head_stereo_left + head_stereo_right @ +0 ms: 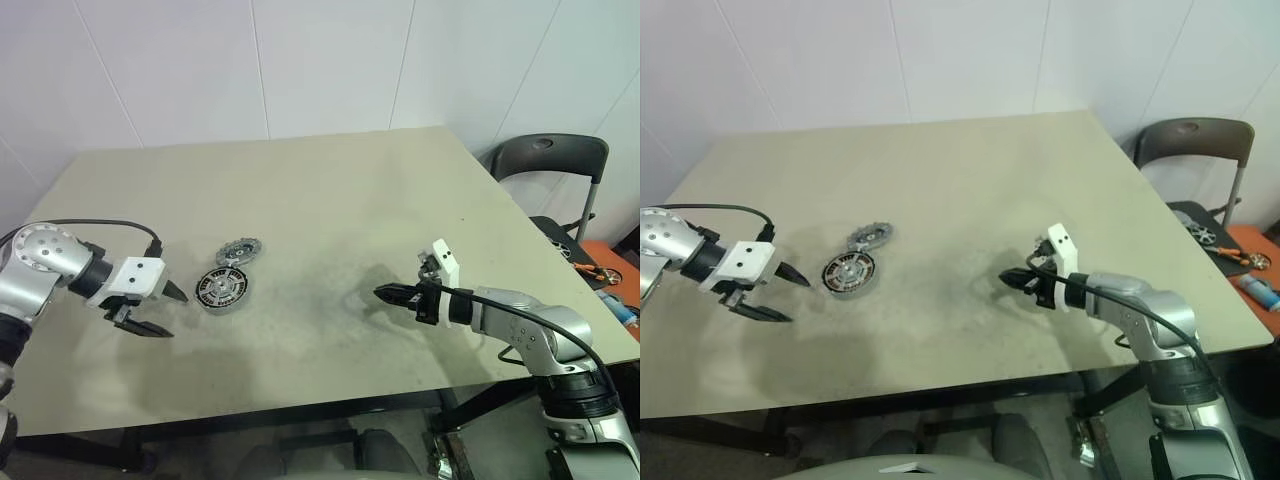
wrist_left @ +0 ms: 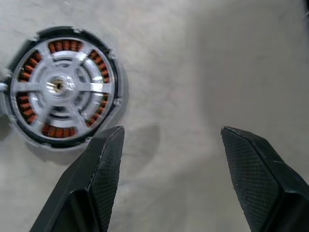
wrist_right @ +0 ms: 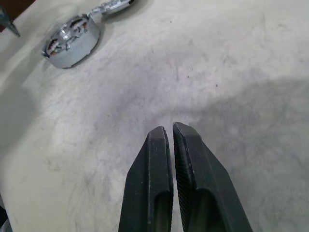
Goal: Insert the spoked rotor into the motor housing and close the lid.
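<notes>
The spoked rotor (image 2: 59,87) is seen seated in the motor housing (image 1: 221,288) on the bench (image 1: 330,200) — the lid (image 1: 240,250) lies just beside it, awaiting the open, empty left tool (image 1: 165,310), while the right tool (image 1: 385,293) is kept closed, well apart.

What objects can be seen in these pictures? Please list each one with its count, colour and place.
table: one, beige, filling the middle of the scene.
motor housing: one, silver with copper windings, on the table's left part; the spoked rotor appears to sit inside it.
lid: one, grey, just behind the housing.
chair: one, dark, beyond the table's right edge.
small items: several, colours unclear, on an orange surface at far right.
left end effector: one, black fingers, open, beside the housing.
right end effector: one, black fingers, shut, above the table's right part.
</notes>
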Robot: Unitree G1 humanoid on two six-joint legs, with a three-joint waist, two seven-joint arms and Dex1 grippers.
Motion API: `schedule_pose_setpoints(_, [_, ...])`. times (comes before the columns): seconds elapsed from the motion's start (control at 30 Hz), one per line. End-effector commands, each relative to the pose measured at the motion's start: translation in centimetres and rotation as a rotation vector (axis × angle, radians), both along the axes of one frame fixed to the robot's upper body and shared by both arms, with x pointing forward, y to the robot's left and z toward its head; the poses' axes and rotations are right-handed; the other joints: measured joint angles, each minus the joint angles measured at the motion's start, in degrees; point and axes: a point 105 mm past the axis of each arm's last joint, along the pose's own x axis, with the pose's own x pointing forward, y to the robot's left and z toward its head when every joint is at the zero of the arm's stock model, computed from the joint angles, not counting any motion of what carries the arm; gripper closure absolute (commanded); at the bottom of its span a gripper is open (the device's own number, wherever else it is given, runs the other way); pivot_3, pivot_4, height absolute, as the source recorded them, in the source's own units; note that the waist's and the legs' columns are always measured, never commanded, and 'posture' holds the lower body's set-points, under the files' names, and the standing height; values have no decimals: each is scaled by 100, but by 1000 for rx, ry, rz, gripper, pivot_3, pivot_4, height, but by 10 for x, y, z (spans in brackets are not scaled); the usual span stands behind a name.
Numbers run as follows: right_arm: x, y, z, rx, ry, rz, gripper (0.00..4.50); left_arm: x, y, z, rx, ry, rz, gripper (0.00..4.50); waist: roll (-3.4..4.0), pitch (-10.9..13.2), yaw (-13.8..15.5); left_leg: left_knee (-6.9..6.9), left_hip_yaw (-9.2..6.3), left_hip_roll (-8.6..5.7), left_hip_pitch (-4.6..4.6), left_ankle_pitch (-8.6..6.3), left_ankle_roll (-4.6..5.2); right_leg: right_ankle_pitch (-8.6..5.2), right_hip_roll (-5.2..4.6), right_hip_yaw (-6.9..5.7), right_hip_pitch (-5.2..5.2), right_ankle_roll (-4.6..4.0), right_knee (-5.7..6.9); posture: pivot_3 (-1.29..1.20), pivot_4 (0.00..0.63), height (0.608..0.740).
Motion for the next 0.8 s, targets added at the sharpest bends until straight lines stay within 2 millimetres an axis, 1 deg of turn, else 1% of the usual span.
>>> schedule_pose_setpoints(0.03, [0,-2,11,11,-52,-16,4238,12,2,4,46,-52,-42,1096,-1,0,-11,0,0,0,1,0,0,1,0,0,0,-1,0,0,0,740])
schedule_pose_setpoints(0.1, [-2,-3,10,12,-49,-24,4238,14,2,1,48,-47,-47,1096,-1,0,-33,0,0,0,1,-1,2,12,0,0,0,-12,1,0,0,740])
schedule_pose_setpoints(0.17, [-4,-3,8,11,-47,-29,4238,16,0,-4,57,-49,-69,1096,-1,-1,-41,0,1,0,2,-7,13,19,0,2,-1,-1,2,0,0,740])
schedule_pose_setpoints(0.3, [-6,-4,8,10,-47,-41,4238,20,-9,-8,50,-77,-127,1096,-1,-1,-11,0,0,0,2,-9,17,19,0,2,-2,2,4,0,0,740])
schedule_pose_setpoints(0.43, [-7,-6,8,6,-44,-50,4238,20,-16,-10,34,-89,-164,1096,-2,-1,-6,5,0,0,0,-9,17,18,-1,2,-1,3,4,0,0,740])
schedule_pose_setpoints(0.6, [-8,-7,7,0,-40,-56,4238,19,-16,-17,51,-115,-198,1096,-1,-1,-6,5,0,0,2,-9,17,18,-1,2,0,3,4,0,0,740])
schedule_pose_setpoints(0.8, [-7,-6,7,-5,-34,-51,4238,18,-17,-22,38,-118,-190,1096,-1,-1,-13,5,0,0,3,-9,17,20,0,2,0,7,5,0,0,740])
